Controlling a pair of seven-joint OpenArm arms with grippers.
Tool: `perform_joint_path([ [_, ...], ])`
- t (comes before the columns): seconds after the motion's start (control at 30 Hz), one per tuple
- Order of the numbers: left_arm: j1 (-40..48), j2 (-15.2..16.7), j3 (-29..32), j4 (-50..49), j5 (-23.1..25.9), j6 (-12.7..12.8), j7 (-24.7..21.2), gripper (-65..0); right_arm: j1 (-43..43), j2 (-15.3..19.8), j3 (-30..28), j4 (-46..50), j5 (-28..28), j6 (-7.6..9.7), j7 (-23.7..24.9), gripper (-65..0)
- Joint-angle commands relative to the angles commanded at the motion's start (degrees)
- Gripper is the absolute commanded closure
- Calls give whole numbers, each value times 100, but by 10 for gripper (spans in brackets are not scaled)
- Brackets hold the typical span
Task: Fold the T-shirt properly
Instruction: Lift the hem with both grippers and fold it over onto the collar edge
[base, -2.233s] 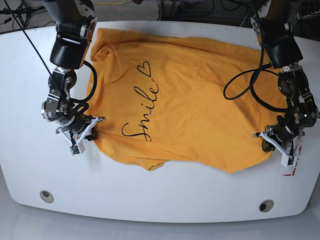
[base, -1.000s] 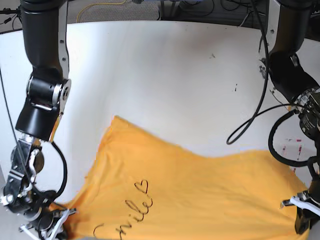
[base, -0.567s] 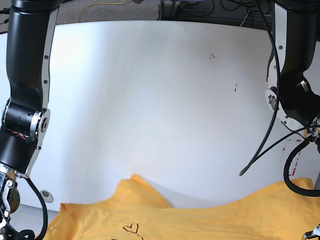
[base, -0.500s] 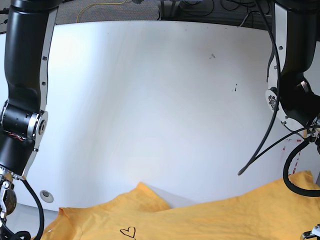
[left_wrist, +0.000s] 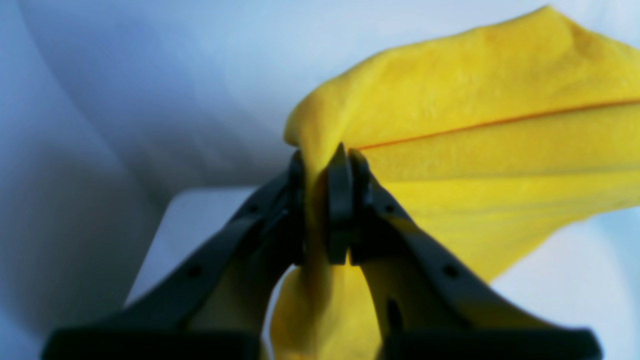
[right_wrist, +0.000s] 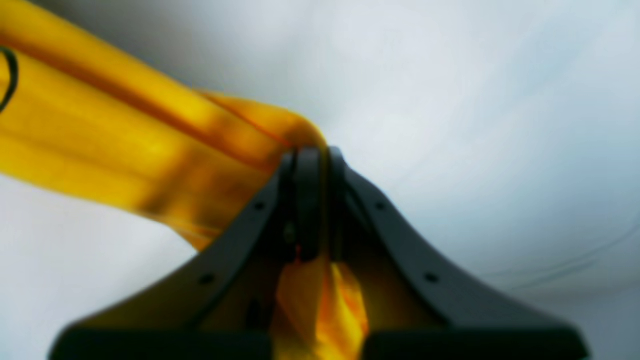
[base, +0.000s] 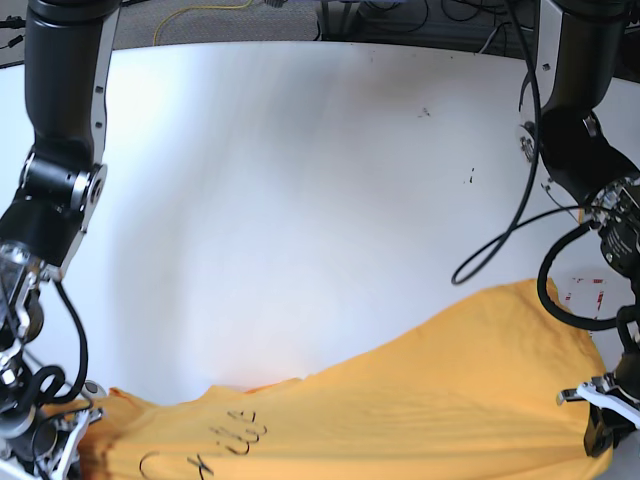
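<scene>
T-shirt (base: 420, 400) hangs stretched crosswise along the near edge of the table (base: 300, 180), its ends pinched by the closed left pincer (left_wrist: 325, 200) and closed right pincer (right_wrist: 312, 200).

You could read very little here. On the T-shirt (base: 400, 400), at the near edge of the table (base: 300, 200), black cursive lettering (base: 215, 445) ran across the front toward the near left corner. Only part of it showed in the base view: a looped opening stroke, then letters that looked like "ile", the middle lost in a fold. The whole word could not be made out. In the right wrist view, a curved black stroke (right_wrist: 7, 80) sat on the cloth at the left edge, too little to read. The left wrist view showed no text.
</scene>
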Motion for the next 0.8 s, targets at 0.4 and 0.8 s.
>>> perform_joint_path([
  [0.4,2163,193,-589,237,0,-1116,-9,-24,-3007,-800,1055,1178,0,4,158,0],
  [0.8,3912,202,-1152,237,9,-1609,-9,-24,-4563,-1301,1389,1213,-9,4,703,0],
])
